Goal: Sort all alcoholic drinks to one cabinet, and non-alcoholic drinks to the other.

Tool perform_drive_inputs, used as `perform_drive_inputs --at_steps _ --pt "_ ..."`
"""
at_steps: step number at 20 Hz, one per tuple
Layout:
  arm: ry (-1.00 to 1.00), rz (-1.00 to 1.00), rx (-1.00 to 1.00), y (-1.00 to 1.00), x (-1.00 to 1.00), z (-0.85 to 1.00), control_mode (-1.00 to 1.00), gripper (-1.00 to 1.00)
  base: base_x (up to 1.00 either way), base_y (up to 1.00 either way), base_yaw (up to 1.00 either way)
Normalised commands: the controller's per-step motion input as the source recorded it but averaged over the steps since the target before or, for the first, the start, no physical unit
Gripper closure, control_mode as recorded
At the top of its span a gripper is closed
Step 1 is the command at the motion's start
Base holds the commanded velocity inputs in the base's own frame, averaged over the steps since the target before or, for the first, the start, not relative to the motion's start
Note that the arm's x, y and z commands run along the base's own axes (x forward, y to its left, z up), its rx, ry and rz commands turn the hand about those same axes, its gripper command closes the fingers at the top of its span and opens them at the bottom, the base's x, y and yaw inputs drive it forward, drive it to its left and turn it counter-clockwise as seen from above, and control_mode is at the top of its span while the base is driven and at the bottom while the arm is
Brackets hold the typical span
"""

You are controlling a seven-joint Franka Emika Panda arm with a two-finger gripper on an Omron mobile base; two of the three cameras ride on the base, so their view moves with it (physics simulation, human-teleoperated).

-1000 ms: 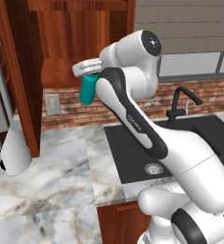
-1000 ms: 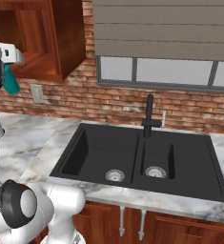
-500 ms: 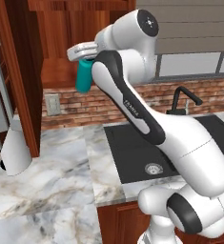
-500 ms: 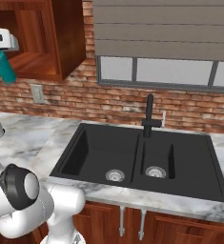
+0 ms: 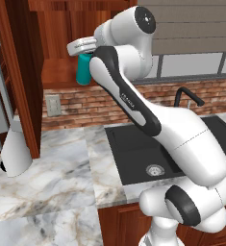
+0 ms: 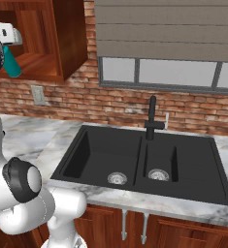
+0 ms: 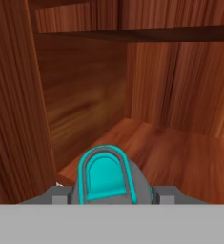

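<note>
Item: teal bottle (image 5: 83, 69), slim, glossy, hanging below the gripper (image 5: 81, 48), whose jaws are partly closed around its top.
Location: at the open front of the wooden wall cabinet (image 6: 62, 43), above its floor.
Risk: likely toppling if released high or tilted; may clip the cabinet's side wall (image 7: 13, 95).

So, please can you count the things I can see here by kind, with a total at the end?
Teal bottle, held in the pincer: 1
Wooden wall cabinet: 1
Black sink with two basins: 1
Black tap: 1
Wall socket: 1
White rounded object at the marble counter, kind unclear: 1
Total: 6
</note>
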Motion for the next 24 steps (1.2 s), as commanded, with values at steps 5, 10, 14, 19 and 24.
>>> perform_drive_inputs --at_steps 5,10,14,19,24 --pt "-0.13 0.00 -0.01 0.00 0.18 0.00 -1.00 1.00 0.00 0.00 0.00" --pt "-0.02 0.00 0.00 0.00 0.40 0.00 -1.00 1.00 0.00 0.00 0.00" --pt "0.00 0.00 0.00 0.00 0.43 0.00 -1.00 1.00 0.00 0.00 0.00" --pt "0.00 0.00 0.00 0.00 0.42 0.00 -1.00 1.00 0.00 0.00 0.00" --pt "0.00 0.00 0.00 0.00 0.32 0.00 -1.00 1.00 0.00 0.00 0.00"
